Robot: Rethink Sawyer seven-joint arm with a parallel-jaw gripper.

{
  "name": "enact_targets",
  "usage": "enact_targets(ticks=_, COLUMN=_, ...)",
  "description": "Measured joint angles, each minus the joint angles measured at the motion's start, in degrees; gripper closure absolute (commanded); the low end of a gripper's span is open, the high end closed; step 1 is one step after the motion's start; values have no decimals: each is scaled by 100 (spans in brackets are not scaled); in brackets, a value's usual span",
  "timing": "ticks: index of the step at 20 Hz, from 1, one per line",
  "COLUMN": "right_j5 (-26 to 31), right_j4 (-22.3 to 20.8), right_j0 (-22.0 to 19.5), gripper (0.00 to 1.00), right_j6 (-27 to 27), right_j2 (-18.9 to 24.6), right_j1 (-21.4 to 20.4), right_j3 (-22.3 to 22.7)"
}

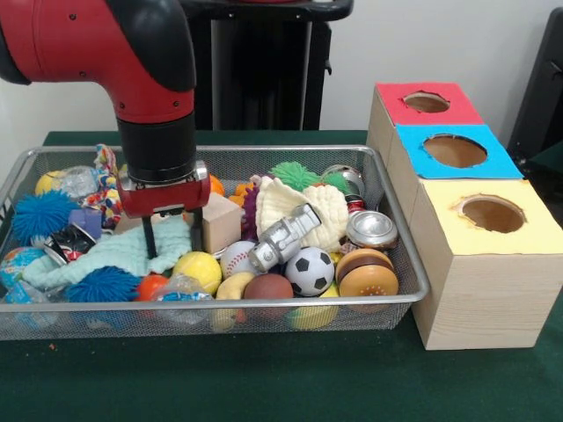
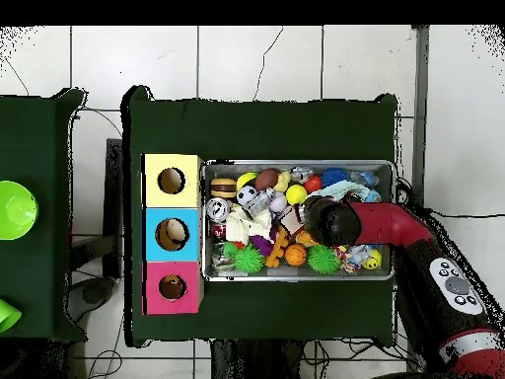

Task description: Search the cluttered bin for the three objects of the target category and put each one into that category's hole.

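The silver wire-mesh bin [image 1: 400, 220] is packed with toys; it also shows in the overhead view [image 2: 385, 166]. My gripper [image 1: 172, 236] hangs in the bin's left half with its two black fingers [image 1: 149, 237] apart, tips down on a mint-green cloth [image 1: 114, 251], next to a wooden block [image 1: 220, 220]. It holds nothing. A pale yellow curved toy [image 1: 230, 286] lies at the front rim. Orange pieces [image 1: 239, 190] show behind the block; I cannot make out stripes. In the overhead view the arm [image 2: 395, 232] hides the gripper.
Three wooden boxes stand right of the bin, with holes in red [image 1: 427, 102], blue [image 1: 455, 150] and yellow [image 1: 493, 214] tops. A soccer ball [image 1: 309, 271], baseball [image 1: 237, 258], burger toy [image 1: 368, 274], silver toy [image 1: 286, 236], can [image 1: 371, 229] and blue spiky balls [image 1: 40, 215] crowd the bin.
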Motion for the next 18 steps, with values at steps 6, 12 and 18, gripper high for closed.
enact_targets(ticks=6, right_j5=0, right_j4=213, right_j0=69, gripper=0, right_j6=0, right_j2=115, right_j1=-85, right_j3=111)
enact_targets(ticks=12, right_j5=1, right_j4=348, right_j0=238, gripper=0, right_j6=0, right_j2=165, right_j1=-268, right_j3=206)
enact_targets(ticks=18, right_j5=0, right_j4=458, right_j0=371, gripper=0, right_j6=0, right_j2=249, right_j1=-403, right_j3=206)
